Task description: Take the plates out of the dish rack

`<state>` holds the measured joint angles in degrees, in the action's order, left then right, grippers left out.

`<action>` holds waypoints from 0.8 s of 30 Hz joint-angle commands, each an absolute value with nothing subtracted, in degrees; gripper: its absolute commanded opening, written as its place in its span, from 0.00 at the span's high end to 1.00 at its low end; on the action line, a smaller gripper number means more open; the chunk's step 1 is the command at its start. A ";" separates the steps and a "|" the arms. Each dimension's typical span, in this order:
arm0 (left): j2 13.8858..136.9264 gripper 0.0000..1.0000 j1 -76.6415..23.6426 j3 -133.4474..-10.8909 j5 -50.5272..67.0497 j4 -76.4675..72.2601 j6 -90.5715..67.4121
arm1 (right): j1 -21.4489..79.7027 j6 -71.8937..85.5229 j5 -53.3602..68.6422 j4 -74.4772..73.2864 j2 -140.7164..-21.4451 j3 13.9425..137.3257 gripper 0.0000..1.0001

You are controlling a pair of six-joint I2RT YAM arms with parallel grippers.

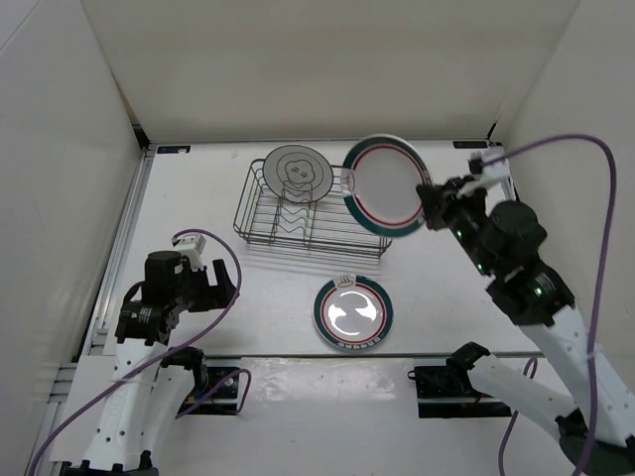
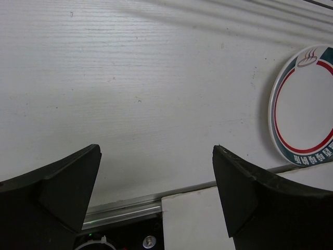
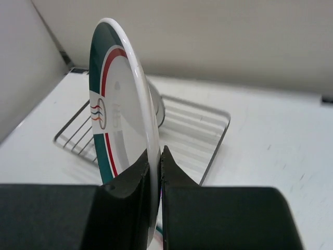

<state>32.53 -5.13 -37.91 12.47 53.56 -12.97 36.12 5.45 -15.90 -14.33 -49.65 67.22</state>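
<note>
Teal rim of a white plate point(image 3: 117, 120) sat pinched between the two fingers of the right claw point(image 3: 155, 159), which was clenched on the plate's edge. The plate stood on edge and rose straight out from the fingertips, its red ring and a small printed mark turned to the claw's left. Seen from above, it hung in the air at the claw's tip, tilted, over the right end of the dish rack point(image 1: 298, 233) and not touching the wire.

Beyond and below the right claw lay the dish rack, a grey wire basket with wavy upright dividers, resting on the white table point(image 1: 198, 188). A grey-rimmed plate point(image 1: 298, 172) with a line drawing on its face stood upright in the rack's far left part, well apart from the claw and mostly hidden behind the held plate in the wrist view.

The left claw point(image 2: 156, 151) was released, its dark fingers spread wide with only bare table between them. It hung above the table's near left part, away from the rack. Off to that claw's right a second teal-rimmed plate point(image 2: 304, 107) lay flat on the table, face up, in front of the rack and clear of both claws. A metal rail point(image 2: 125, 212) along the table's near edge ran just under the left claw's fingers.
</note>
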 commanded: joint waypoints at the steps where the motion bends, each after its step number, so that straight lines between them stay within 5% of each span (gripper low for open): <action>1: 32.26 0.00 -5.71 -37.97 12.83 53.88 -13.10 | 36.30 22.81 -17.14 -26.53 -40.14 61.10 1.00; 8: 32.61 0.00 -5.98 -37.88 13.01 53.70 -13.10 | 36.30 40.16 -10.92 -27.69 -19.99 38.97 1.00; 24: 33.05 0.00 -5.89 -37.88 11.51 53.70 -13.27 | 36.30 60.99 -1.67 -3.97 -21.09 8.27 1.00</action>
<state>32.93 -5.76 -37.91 12.38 53.58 -12.97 36.12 56.05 -3.79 -18.48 -20.80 8.86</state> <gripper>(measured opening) 0.992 0.089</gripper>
